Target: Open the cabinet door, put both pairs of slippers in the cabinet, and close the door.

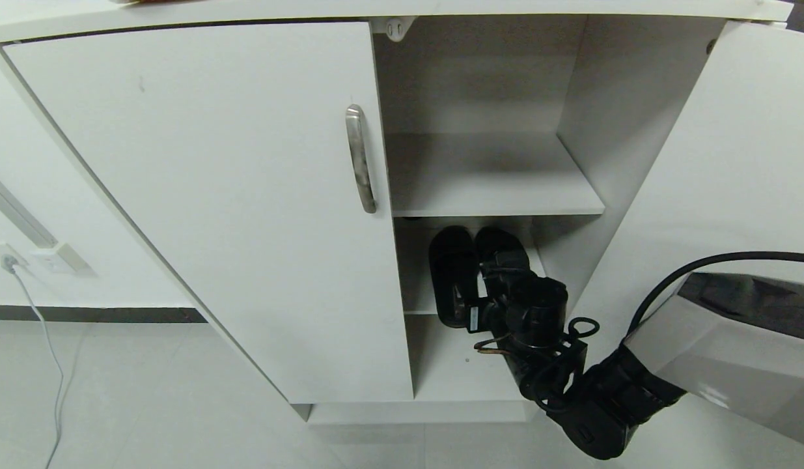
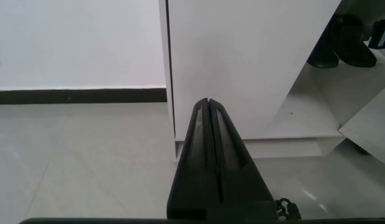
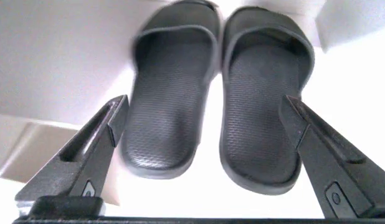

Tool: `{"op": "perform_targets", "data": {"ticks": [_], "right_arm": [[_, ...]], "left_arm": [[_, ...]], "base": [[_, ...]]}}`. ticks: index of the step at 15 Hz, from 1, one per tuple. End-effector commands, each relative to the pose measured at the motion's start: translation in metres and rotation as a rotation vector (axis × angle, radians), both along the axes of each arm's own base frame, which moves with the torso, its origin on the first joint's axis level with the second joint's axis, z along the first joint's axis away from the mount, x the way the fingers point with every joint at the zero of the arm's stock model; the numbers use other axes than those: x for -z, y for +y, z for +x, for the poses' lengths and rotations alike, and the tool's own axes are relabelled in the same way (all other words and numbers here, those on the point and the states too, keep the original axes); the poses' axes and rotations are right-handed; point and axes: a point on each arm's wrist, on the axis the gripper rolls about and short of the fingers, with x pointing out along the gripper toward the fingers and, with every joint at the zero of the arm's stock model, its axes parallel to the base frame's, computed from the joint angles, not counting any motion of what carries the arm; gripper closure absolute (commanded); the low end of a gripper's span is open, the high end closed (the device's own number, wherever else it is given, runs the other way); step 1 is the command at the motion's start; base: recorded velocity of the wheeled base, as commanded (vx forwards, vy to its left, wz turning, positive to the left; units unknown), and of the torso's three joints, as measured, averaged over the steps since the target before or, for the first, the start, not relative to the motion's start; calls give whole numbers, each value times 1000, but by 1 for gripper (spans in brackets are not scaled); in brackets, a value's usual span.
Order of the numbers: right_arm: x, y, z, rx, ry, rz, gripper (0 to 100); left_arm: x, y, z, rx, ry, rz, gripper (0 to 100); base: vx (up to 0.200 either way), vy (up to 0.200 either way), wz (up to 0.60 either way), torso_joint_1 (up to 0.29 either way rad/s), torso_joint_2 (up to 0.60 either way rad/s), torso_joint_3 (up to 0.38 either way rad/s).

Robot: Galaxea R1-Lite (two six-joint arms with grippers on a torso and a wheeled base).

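Cabinet shelf (image 1: pixel 416 301): right arm (image 1: pixel 603 397) inside, jaws wide, empty, facing slippers (image 3: pixel 167 106); left jaws closed.

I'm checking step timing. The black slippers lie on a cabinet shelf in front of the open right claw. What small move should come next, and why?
Probably draw the right claw straight back out of the cabinet. It stands open, and the black slippers lie on the middle shelf, not gripped, so the pair looks set down.

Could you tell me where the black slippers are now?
Head view: the black slippers sit on the cabinet's lower shelf, right of the closed door, facing the open right gripper.
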Motion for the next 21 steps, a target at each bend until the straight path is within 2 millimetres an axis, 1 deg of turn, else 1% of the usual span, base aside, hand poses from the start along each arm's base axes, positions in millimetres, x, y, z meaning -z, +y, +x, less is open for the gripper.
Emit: {"op": "perform_targets", "data": {"ticks": [1,3,5,7,13,17,21], "right_arm": [[-10,0,-6,-9,-18,17,0],[-10,1,-11,-19,-12,10,0],[-15,4,-19,-39,-19,15,0],[-16,5,-22,-47,-19,15,0],[-13,4,-26,-52,-7,2,0],[-20,-1,-31,-54,-35,7,0],[-19,-2,-33,-55,-45,-3,0]], "left_arm": [[0,0,0,-1,2,-1,100],[0,0,0,1,1,-1,100],[0,0,0,1,2,-1,100],[0,0,0,1,2,-1,100],[0,0,0,-1,1,-1,100],[0,0,0,1,2,-1,100],[0,0,0,1,2,1,100]], "base": [[0,0,0,0,0,0],[-200,0,0,0,0,2],[-200,0,0,5,0,0],[-200,0,0,0,0,9],[0,0,0,0,0,0],[0,0,0,0,0,0],[0,0,0,0,0,0]]}}
